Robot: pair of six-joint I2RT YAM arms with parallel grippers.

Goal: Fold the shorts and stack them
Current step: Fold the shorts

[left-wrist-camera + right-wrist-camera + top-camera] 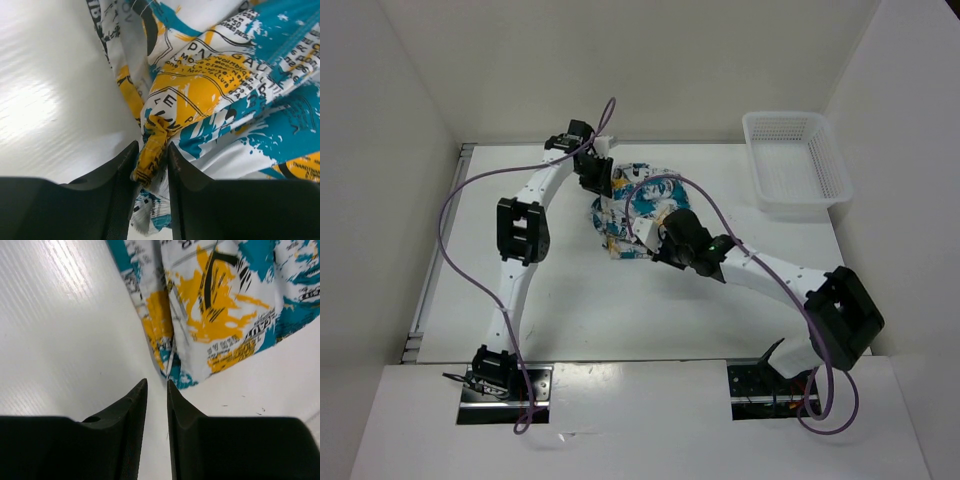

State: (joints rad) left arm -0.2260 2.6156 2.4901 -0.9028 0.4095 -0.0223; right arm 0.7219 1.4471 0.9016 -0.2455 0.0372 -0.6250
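Pinching a bunched yellow fold of the soft white printed cloth shorts (210, 95): left gripper (150, 165), clamped on fabric. Right gripper (156, 405): nearly together, holding nothing, just beside the hem. Shorts crumpled mid-table (620, 320), unfolded. Folding judged barely begun; stacking outstanding. White plastic mesh basket (798, 165) well apart.

- Top view: bright, even, diffuse light; the worktop (620, 310) nears overexposure and the arms cast only faint, soft shadows.
- Left wrist view: a broad glare patch on the worktop at left; the shorts (220, 95) print is sharp, and the dark left claw (150, 185) fingers at the bottom edge are soft.
- Right wrist view: streaked glare at upper left; the right claw (156, 405) fingers are near-black, without surface detail.
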